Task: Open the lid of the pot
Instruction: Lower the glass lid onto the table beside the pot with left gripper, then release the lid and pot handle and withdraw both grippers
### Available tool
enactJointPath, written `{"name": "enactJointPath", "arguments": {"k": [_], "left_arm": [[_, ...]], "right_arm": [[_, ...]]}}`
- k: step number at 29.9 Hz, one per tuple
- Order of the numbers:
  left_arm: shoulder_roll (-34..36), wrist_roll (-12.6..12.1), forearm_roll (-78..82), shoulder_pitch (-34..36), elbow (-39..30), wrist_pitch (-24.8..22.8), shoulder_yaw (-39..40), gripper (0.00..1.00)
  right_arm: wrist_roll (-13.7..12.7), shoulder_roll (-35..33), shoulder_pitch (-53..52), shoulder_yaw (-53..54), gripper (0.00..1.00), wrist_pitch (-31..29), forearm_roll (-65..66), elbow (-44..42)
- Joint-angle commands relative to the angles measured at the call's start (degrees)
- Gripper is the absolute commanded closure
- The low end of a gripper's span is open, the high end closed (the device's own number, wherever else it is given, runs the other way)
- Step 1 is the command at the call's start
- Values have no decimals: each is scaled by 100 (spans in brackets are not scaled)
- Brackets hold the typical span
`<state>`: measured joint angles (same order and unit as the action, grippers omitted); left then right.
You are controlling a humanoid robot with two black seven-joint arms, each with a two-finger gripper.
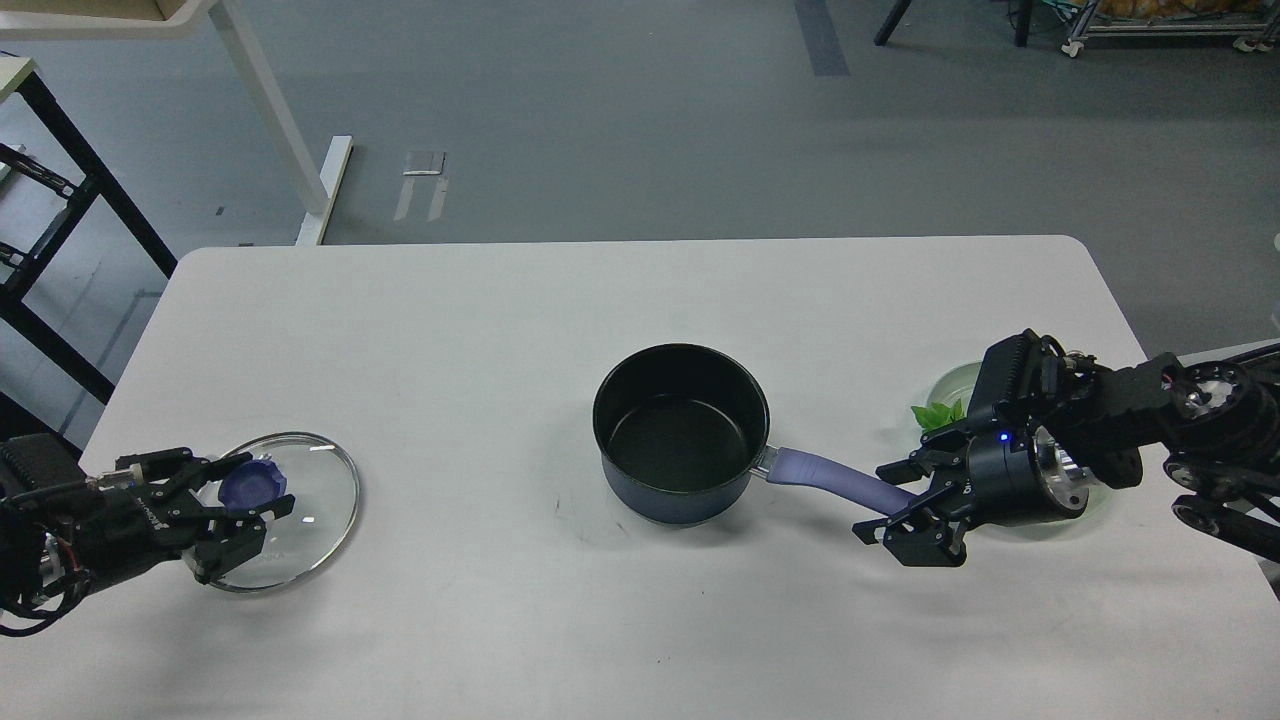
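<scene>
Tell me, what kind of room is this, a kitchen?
Probably a lab or workshop, not a kitchen: the pot and its lid sit on a plain white table over a bare grey floor, with metal frames and a wheeled cart behind.

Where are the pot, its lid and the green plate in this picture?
pot (680, 432), head view, on its black inside floor.
lid (318, 492), head view, on its clear glass.
green plate (952, 385), head view, on its far rim.

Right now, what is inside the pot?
Nothing shows inside the pot: only its bare black base and walls. Its near inner wall is hidden by the rim. The lid lies flat on the table to the left, under the left gripper.
</scene>
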<state>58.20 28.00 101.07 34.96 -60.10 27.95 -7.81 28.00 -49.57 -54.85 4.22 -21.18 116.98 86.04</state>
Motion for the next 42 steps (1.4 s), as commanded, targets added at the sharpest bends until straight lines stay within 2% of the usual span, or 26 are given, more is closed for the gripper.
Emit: {"name": "enactJointPath", "arguments": {"k": [1,2,8,13,17,19,20,22,26,31,34,38,42], "left_arm": [[7,0,-8,11,-10,5,25,4],[16,0,-8,11,-10,5,34,1],[86,0,-69,63,-89,5,77,1],[419,0,-377,125,-546,5,95,1],[779,0,-403,265,-1011,5,104,1],[1051,0,-430,406,-1292,5,113,1],[1183,0,-438,493,-1415,5,121,1],[1333,0,-630,721,-1592,-288,130,1],[1404,0,-2017,1223,-1636,-1263,130,1],[1501,0,-4222,2040,-1575,-3081,130,1],[1554,0,-5602,2217,-1540,-3812,139,1],[1536,0,-7106,2261,-1461,-4201,384,1],[1466,0,-8144,2252,-1346,-4201,412,1]], "right_arm": [[0,9,1,0,29,0,0,0],[0,0,1,0,29,0,0,0],[0,0,1,0,29,0,0,9],[0,0,-8,0,26,0,0,0],[0,-18,-8,17,13,0,-26,9],[0,-44,-8,61,2,9,-61,18],[0,-70,-8,87,2,9,-88,18],[0,-114,-17,166,2,9,-97,53],[0,-211,-43,403,1,9,-193,53],[0,-439,-175,720,1,9,-1210,62],[0,-492,-289,878,1,17,-2141,27],[0,-492,-263,1212,1,166,-3651,-26],[0,-413,-237,1274,1,517,-5804,-350]]}}
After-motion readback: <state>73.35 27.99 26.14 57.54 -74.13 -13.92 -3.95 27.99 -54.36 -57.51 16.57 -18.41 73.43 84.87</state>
